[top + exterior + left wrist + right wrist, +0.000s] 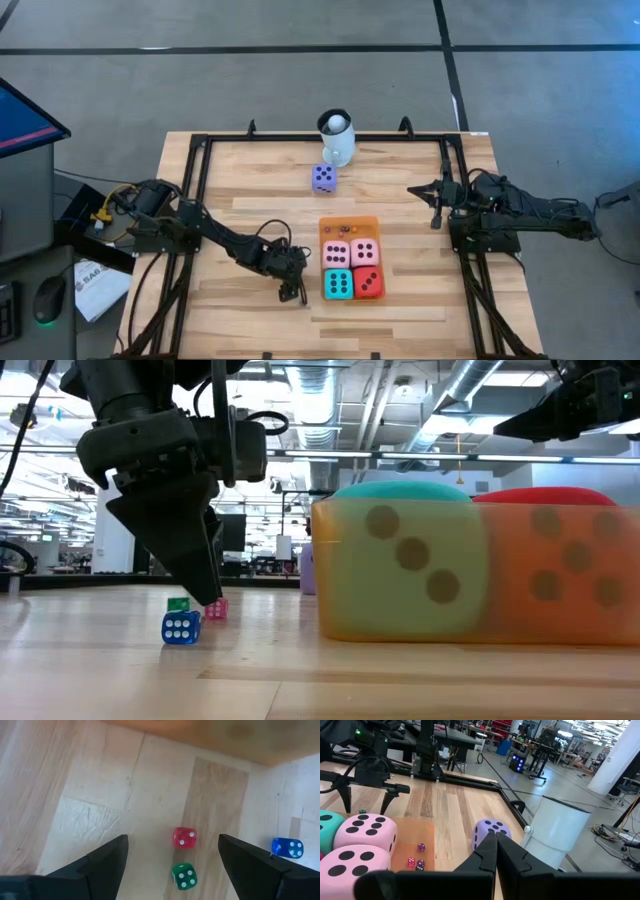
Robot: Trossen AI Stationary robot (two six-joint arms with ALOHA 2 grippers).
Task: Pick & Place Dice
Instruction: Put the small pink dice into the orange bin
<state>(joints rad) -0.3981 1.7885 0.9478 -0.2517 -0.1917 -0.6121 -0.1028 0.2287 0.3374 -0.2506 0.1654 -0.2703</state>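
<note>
My left gripper point(172, 842) is open and points down at the wood just left of the teal die point(338, 284). A tiny red die point(184, 837) and a tiny green die point(184, 876) lie on the table between its fingers, untouched. A tiny blue die point(287, 848) lies outside one finger. In the low view the left gripper point(205, 575) stands right above these tiny dice point(181, 627). Two pink dice point(350, 252), the teal die and a red die point(368, 283) sit together. A purple die point(324, 178) rests alone on the table. My right gripper point(435, 205) is shut and hangs over the table's right side.
An orange tray with raised walls lies under the pink dice, with more tiny dice point(417, 857) on its bare part. A white mug with a ball point(337, 140) stands by the far edge, behind the purple die. A black frame point(200, 170) runs around the table.
</note>
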